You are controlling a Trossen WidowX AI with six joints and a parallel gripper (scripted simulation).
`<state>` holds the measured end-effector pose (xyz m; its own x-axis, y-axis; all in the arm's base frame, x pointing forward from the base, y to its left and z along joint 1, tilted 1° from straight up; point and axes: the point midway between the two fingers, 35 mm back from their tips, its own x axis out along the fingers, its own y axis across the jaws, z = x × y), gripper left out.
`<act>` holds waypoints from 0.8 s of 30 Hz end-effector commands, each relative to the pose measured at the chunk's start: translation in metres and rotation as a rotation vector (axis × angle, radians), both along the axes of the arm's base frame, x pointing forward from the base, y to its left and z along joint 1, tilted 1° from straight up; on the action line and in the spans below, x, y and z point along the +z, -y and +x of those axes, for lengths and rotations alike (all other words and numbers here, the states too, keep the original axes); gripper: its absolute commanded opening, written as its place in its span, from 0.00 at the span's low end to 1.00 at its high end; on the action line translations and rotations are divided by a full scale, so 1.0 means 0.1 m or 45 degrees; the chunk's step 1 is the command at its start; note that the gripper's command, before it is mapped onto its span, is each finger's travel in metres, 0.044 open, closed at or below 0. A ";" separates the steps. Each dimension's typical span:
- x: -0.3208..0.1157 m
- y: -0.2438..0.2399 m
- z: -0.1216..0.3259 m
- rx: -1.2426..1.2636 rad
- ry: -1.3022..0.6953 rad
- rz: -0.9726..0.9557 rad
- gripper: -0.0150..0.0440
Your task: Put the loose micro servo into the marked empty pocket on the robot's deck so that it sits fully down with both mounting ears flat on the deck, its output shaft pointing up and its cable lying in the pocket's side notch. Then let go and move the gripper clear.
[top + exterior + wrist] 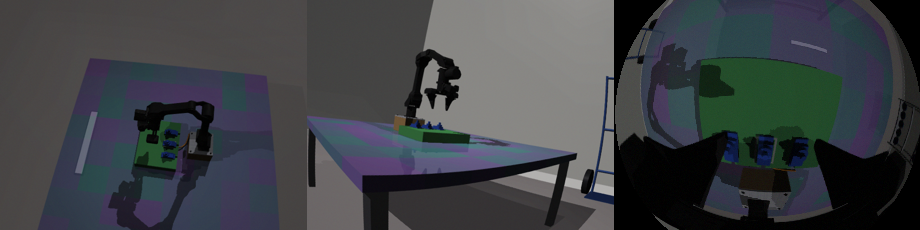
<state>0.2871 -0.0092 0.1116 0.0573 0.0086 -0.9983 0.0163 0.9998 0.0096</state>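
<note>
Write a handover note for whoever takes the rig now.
Gripper: open, holding nothing, raised above the green deck.
Servos: three blue ones in a row on the deck; the middle one, with the orange cable, looks like the job's servo.
Done: servo on the deck, shaft up, let go, fingers clear of it.
Left: probably just a check that ears sit flat and cable lies in its notch; too small to tell here.
</note>
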 end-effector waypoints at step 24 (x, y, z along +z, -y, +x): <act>0.44 0.00 -0.12 0.000 0.004 0.000 1.00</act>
